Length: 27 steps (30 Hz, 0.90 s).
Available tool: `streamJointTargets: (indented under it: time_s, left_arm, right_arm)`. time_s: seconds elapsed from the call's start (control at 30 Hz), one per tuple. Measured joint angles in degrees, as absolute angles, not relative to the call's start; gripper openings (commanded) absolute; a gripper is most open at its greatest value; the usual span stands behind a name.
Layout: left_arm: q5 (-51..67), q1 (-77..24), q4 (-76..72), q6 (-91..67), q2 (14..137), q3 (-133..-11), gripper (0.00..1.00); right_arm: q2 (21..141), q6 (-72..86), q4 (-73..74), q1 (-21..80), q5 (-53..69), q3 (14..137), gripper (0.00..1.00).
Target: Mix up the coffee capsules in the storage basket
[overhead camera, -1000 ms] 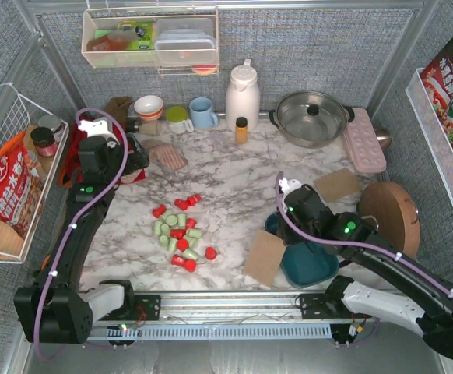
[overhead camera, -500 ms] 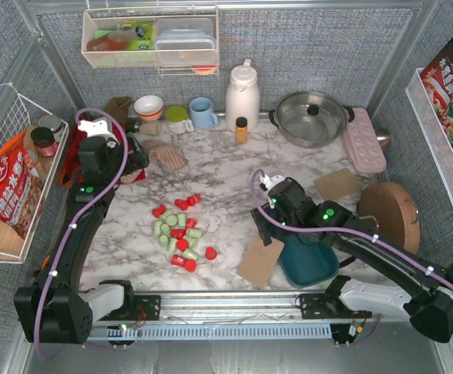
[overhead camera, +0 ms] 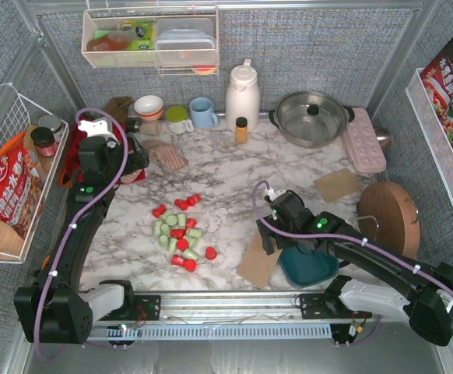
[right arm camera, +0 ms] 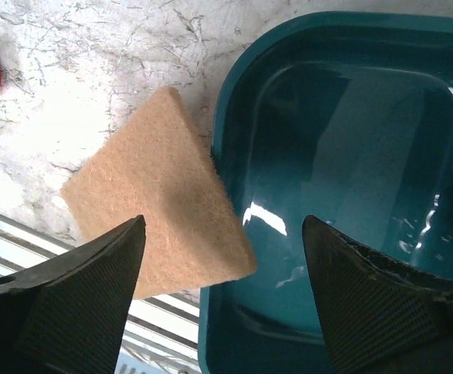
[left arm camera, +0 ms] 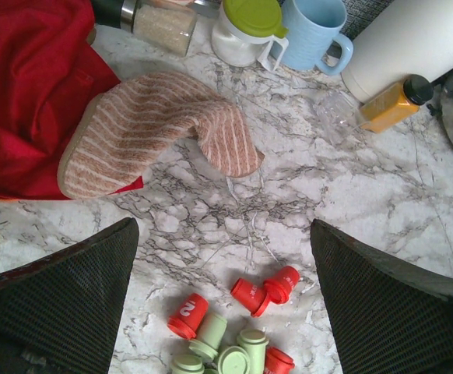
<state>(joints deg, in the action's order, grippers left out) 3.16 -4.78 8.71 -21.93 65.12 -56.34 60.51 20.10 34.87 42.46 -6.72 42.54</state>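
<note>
**Right arm swung left off the basket, nothing loaded yet**

Over the last second the right arm's wrist shifted left, from above the storage basket [overhead camera: 310, 266] toward its left rim. The right pincer [overhead camera: 271, 227] hung there with its jaws apart and nothing between them. The wrist view showed the same: the right pincer [right arm camera: 222, 226] stood open above the seam where a tan pad [right arm camera: 156, 195] met the storage basket [right arm camera: 351, 156].

The basket sat at the table's near edge, right of centre, and its glossy floor was bare. The tan pad [overhead camera: 258, 259] lay against its left wall and reached out over the rail at the near edge. A round wooden board [overhead camera: 390, 218] stood just beside the basket on the right, so the free approach was from the left and from above.

Every one of the coffee capsules [overhead camera: 181, 234] lay on the table [overhead camera: 226, 175] left of centre, red and green in one loose heap, well apart from the basket. By that showing, the whole job of moving and mixing was left to do. Open marble separated the heap from the pad.

Farther back on the left, the left pincer [overhead camera: 127, 158] hovered wide open and empty beside a red cloth [left arm camera: 32, 86] and a striped mitt [left arm camera: 149, 132]. The left pincer [left arm camera: 222, 230] looked down on the heap's far end [left arm camera: 234, 343]. Crockery lined the far edge.
</note>
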Motion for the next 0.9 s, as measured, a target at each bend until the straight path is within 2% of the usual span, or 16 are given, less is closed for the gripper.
streamJointTargets:
  time_s: [0.1,0.27,0.3,0.47,0.9]
  left_arm:
    - [3.16,-4.8,8.71,-21.93,65.12,-56.31,0.99]
    - [3.16,-4.78,8.71,-21.93,65.28,-56.29,0.99]
    - [3.16,-4.78,8.71,-21.93,65.36,-56.29,0.99]
    - [3.14,-4.8,8.71,-21.93,65.6,-56.27,0.99]
    - [3.11,-4.78,8.69,-22.13,65.84,-56.23,0.99]
  right_arm:
    - [60.71,20.91,33.19,41.91,-5.26,41.15,0.79]
    - [60.75,21.45,31.88,40.99,-3.97,40.25,0.55]
    - [60.75,21.74,31.64,40.82,-3.7,40.21,0.49]
    - [60.66,22.02,31.53,39.9,-2.48,40.21,0.0]
    - [56.69,20.99,36.42,39.31,-1.43,47.05,0.0]
